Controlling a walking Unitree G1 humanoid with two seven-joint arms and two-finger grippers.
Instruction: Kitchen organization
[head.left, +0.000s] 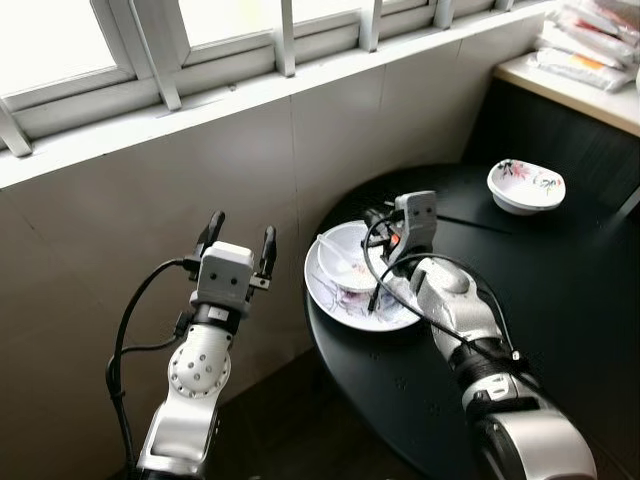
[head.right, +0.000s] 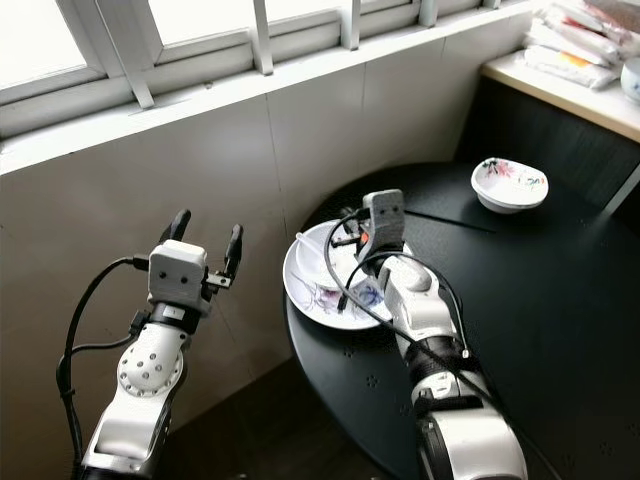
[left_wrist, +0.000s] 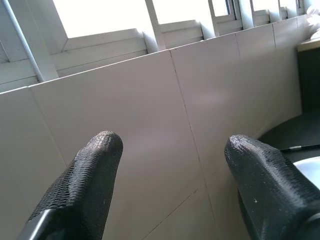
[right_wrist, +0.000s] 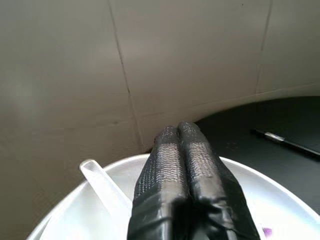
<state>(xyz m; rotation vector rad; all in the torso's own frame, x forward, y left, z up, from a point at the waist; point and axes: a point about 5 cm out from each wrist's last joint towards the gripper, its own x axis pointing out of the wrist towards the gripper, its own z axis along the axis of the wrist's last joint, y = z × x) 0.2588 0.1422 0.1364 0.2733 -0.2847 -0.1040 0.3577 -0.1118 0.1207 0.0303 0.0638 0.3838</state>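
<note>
A white bowl (head.left: 347, 268) with a pale spoon (head.left: 333, 249) in it sits on a white plate (head.left: 352, 312) with purple marks, at the left edge of the round black table (head.left: 560, 310). My right gripper (head.left: 374, 220) hovers over the bowl's far side, and its fingers (right_wrist: 179, 145) are pressed shut with nothing seen between them. In the right wrist view the spoon (right_wrist: 102, 186) lies just beside them inside the bowl's rim (right_wrist: 280, 186). My left gripper (head.left: 243, 228) is raised and open, off the table near the tiled wall, holding nothing; its fingertips (left_wrist: 102, 147) point at the wall.
A second white bowl (head.left: 526, 186) with a floral pattern stands at the table's far side. A thin black stick (head.left: 470, 222) lies between the two bowls. A counter (head.left: 575, 85) with packets (head.left: 590, 45) is at the back right. The tiled wall and window sill (head.left: 200, 105) run behind.
</note>
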